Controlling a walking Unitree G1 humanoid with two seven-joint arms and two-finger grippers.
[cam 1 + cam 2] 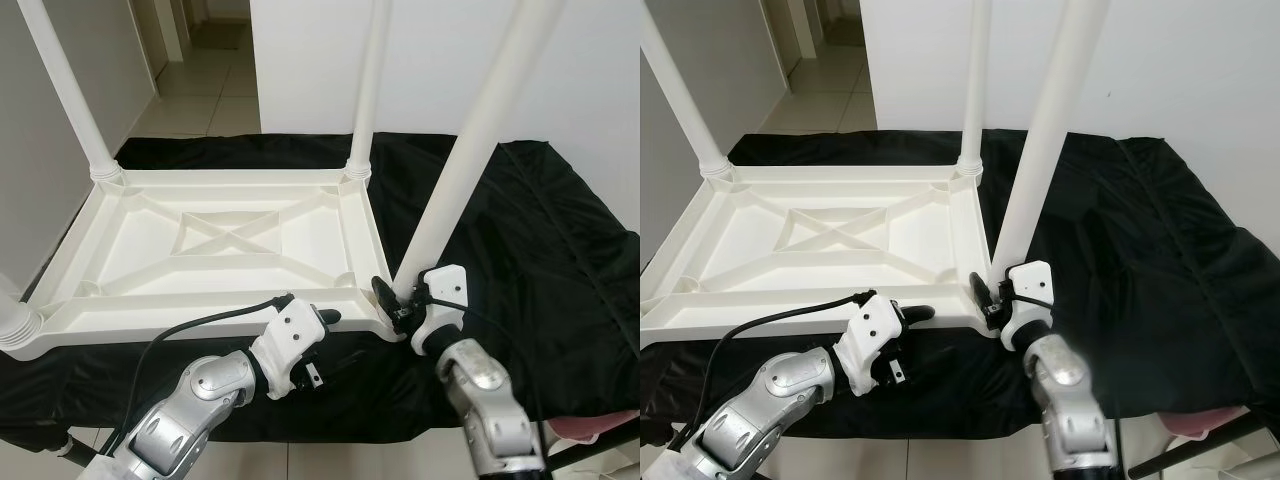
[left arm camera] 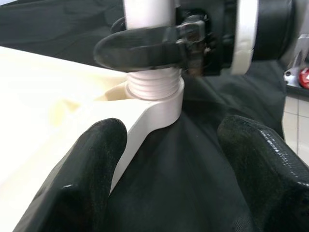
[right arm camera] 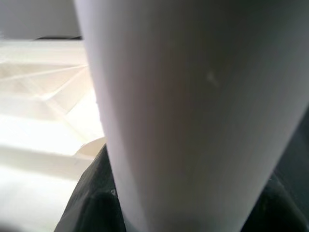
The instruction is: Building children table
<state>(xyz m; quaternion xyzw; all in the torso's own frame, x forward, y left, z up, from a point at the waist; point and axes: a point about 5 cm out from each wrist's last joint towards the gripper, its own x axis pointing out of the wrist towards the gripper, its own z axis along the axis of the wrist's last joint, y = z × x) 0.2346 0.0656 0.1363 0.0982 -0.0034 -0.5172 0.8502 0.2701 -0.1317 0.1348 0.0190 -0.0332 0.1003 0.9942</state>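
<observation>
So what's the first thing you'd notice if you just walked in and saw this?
A white plastic table lying upside down on a black cloth, its legs poking up. At the near corner, the right gripper is clamped on a tilted leg at its socket. The left gripper, fingers open, waits beside the table's near edge.

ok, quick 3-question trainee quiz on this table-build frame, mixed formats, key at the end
1. True or false: the white plastic tabletop lies upside down on the black cloth.
2. Which gripper is shut on the white round table leg at the near right corner?
A. left gripper
B. right gripper
3. Fill in: the left gripper's fingers are ____.

Key: 1 true; 2 B; 3 open, one finger over the tabletop's edge, near the threaded socket.
</observation>
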